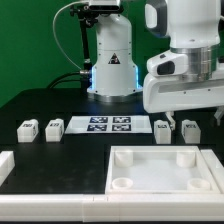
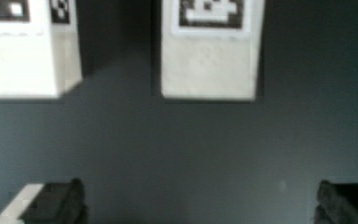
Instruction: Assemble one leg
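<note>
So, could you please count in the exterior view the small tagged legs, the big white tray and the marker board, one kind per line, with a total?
Legs: 4
Tray: 1
Marker board: 1
Total: 6

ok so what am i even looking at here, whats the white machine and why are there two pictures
The white machine is a robot arm that ends in a two-finger gripper. One picture comes from a camera standing off the arm. The other comes from a camera on its wrist, looking past the two dark fingertips.

On the black table lie four small white legs with black-and-white tags: two at the exterior view's left and two by the gripper. A flat marker board lies between the pairs. A large white tray-like part with round corner sockets sits nearer the camera.

The gripper is open and holds nothing.
</note>
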### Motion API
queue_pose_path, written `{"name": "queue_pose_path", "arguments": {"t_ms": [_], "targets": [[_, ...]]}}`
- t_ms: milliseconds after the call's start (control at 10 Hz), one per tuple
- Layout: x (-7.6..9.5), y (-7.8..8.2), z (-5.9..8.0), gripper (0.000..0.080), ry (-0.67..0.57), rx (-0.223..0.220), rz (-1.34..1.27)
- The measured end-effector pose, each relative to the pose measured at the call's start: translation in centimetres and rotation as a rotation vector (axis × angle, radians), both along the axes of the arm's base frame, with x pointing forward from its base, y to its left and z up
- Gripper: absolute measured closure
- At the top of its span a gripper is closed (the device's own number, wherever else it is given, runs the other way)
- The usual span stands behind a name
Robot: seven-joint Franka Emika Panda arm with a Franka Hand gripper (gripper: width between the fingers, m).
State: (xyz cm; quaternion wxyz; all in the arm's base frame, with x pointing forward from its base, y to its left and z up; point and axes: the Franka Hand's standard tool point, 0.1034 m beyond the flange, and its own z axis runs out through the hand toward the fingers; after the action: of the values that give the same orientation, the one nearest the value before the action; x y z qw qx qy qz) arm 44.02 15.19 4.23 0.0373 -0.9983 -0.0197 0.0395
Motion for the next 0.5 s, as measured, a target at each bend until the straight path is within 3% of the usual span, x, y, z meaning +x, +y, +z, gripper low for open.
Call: {"name": "queue_pose_path", "arguments": {"t_ms": [200, 400, 500], "targets": [[0.0, 0.2, 0.1, 0.0151, 0.02, -0.003, -0.007], [-0.6, 1.3, 0.3, 0.0151, 0.28, -0.03, -0.029], [-0.8, 1.4, -0.3, 0.0151, 0.356, -0.034, -0.032]]}}
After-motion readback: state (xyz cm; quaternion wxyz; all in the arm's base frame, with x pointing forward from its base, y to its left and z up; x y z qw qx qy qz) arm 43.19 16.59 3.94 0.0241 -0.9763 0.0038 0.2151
